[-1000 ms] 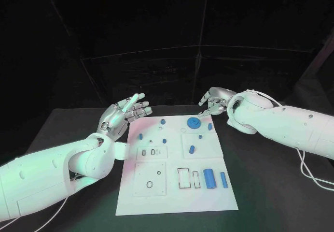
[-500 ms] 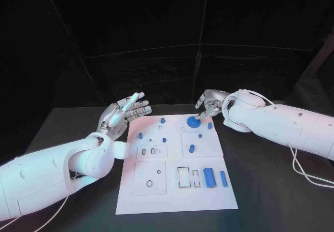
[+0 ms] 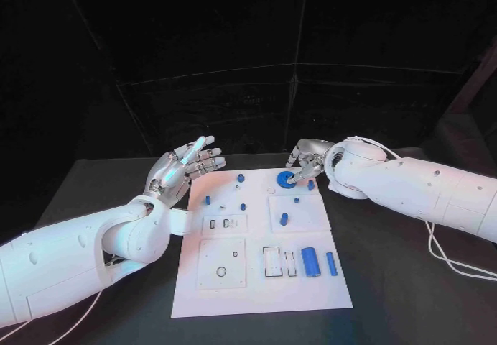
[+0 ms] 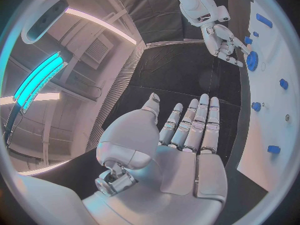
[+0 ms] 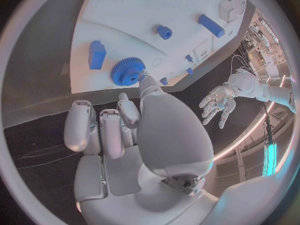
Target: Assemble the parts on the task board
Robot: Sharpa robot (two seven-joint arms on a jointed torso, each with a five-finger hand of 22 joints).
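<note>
At the far edge of the task board (image 3: 264, 287), toward twelve o'clock on the table, my right hand (image 3: 307, 159) hangs over the blue gear (image 3: 286, 180). Its fingers are curled downward, and in the right wrist view one fingertip (image 5: 147, 79) reaches the gear's toothed rim (image 5: 128, 71); whether it truly touches or only comes just beside it I cannot tell. The other fingers (image 5: 100, 127) lie bent in over the dark table edge with nothing between them, so this hand holds nothing.

My left hand (image 3: 187, 167) hovers at about ten o'clock from the board's middle, just off its far left corner, above the black table (image 3: 93, 187). It is partly open, palm up, fingers (image 4: 197, 122) straight and close together, and it holds nothing.

Outward from the gear, a small blue block (image 3: 311, 186) sits just beside it at three o'clock, seen as an upright piece (image 5: 97, 54) in the right wrist view. Small blue pegs (image 3: 241, 177) dot the far half of the board, with another (image 3: 206, 200) toward nine o'clock and another (image 3: 284, 220) near the centre. On the near half, at about five o'clock, a blue cylinder (image 3: 309, 260) lies beside a slimmer blue bar (image 3: 332, 263), both lengthwise, next to an open rectangular slot (image 3: 271, 261). An oval hole (image 3: 222, 272) marks the near left panel.
</note>
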